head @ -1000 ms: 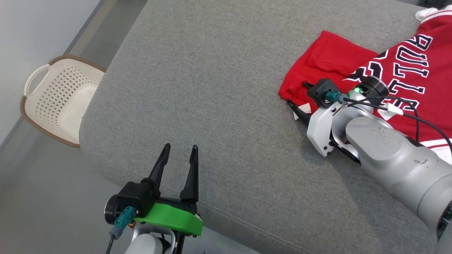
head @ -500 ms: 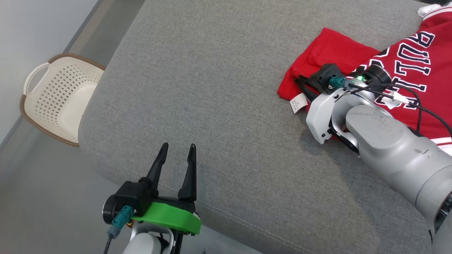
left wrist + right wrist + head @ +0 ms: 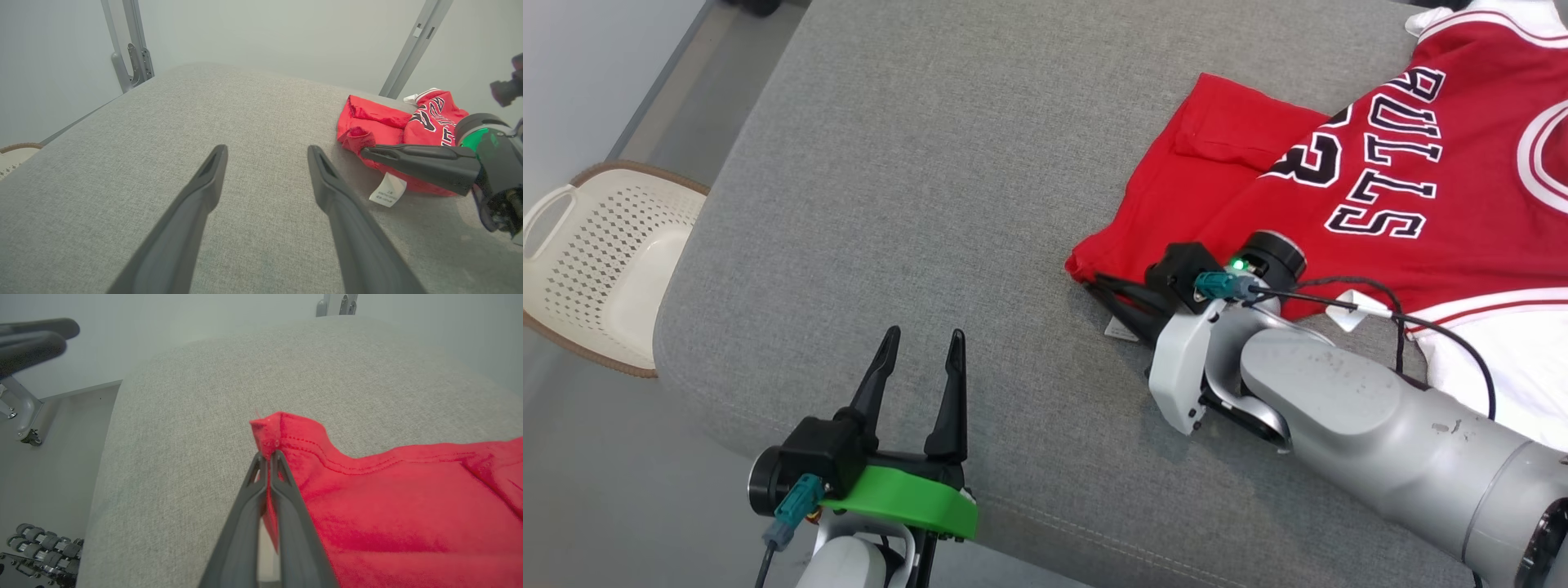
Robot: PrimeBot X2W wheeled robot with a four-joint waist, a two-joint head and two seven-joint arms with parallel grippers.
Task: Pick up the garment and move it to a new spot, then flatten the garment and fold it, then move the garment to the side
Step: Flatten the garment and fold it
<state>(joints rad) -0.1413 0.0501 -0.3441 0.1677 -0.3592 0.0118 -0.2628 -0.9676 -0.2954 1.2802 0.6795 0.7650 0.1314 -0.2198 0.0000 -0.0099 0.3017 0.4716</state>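
I've got the right gripper [image 3: 267, 455] clenched on a hem corner of the red Bulls jersey [image 3: 1347, 237], which trails off to its right across the grey cushion [image 3: 931, 163]. My left gripper [image 3: 923, 333] hangs released, well apart from the jersey.

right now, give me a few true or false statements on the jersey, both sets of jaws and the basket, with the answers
1. The right jaws are shut on a corner of the red jersey. True.
2. The left jaws are clamped on the jersey's hem. False: they stand open over the bare grey cushion, apart from the jersey.
3. The jersey lies inside the white basket. False: the jersey lies on the cushion, and the basket sits on the floor beside it.
4. A white tag hangs from the jersey near the pinched corner. True.
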